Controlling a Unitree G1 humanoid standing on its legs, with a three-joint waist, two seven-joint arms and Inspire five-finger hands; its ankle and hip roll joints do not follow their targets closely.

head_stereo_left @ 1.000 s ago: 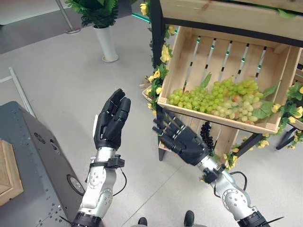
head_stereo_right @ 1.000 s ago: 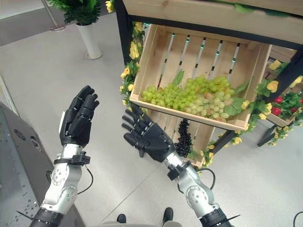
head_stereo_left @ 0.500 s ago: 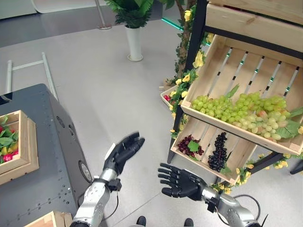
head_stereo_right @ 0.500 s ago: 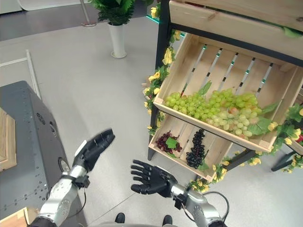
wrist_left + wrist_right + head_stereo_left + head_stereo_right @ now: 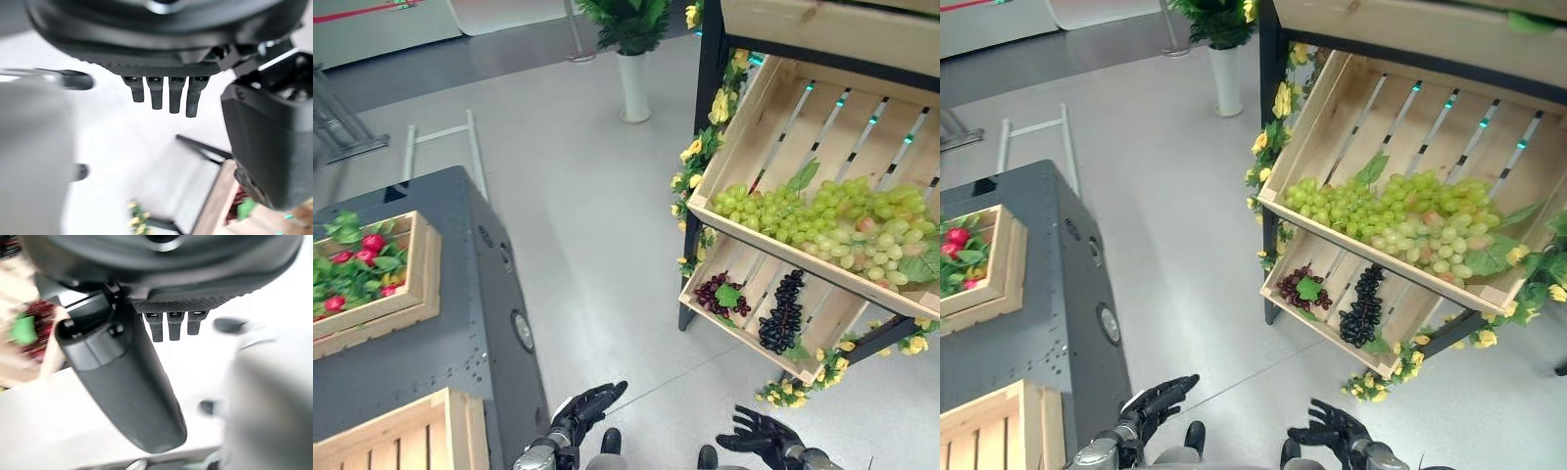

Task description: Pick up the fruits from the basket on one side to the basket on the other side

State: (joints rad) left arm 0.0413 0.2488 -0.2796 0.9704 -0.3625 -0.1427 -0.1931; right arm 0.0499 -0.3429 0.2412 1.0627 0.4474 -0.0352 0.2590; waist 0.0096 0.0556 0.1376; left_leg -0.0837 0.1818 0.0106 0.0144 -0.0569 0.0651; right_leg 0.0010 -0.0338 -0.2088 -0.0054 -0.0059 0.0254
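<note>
Now both hands, left (image 5: pixel 587 409) and right (image 5: pixel 759 434), are being held open and empty over the floor (image 5: pixel 597 245), away from the grapes (image 5: pixel 822 220).

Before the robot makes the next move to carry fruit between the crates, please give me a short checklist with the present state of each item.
1. Left hand free: ok, open, holding nothing.
2. Right hand free: ok, open, holding nothing.
3. Fruit to pick: ok, green grapes fill the upper shelf crate; dark grapes lie in the crate below.
4. Hands close to the fruit: not ok, both hang low, apart from the shelf.
5. Empty crate on the grey cart: ok.
6. Which crate is the target: cannot tell.
</note>
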